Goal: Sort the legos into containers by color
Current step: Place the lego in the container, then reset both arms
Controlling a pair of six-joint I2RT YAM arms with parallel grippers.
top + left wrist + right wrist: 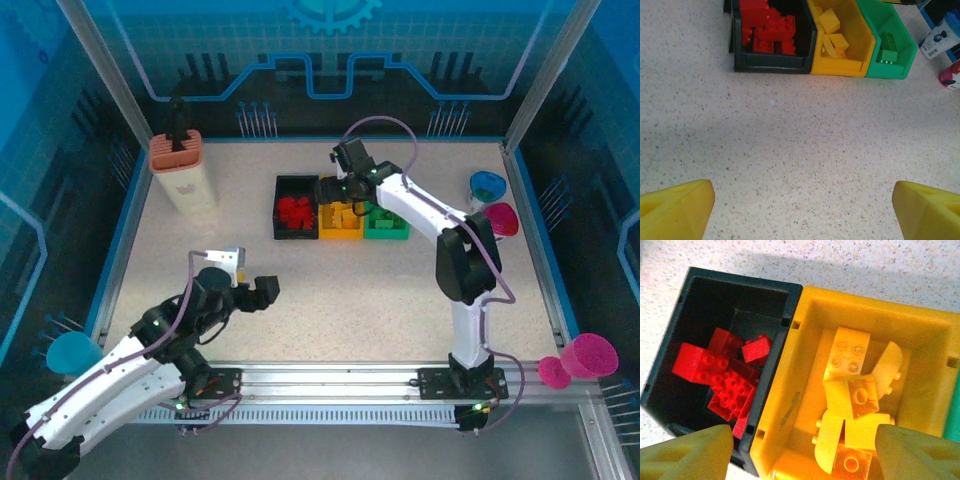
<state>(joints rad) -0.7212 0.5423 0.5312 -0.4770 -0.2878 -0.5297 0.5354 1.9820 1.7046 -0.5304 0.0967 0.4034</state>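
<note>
Three containers stand side by side at the back middle of the table: a black bin, a yellow bin and a green bin. Red legos lie in the black bin. Yellow legos are heaped in the yellow bin. A green lego sits in the green bin. My right gripper hovers open over the yellow bin, nothing between its fingers. My left gripper is open above bare table, well in front of the bins.
A tall beige box with a salmon top stands at the back left. A blue cup and a pink cup sit right of the bins. More cups rest outside the frame: a blue one and a pink one.
</note>
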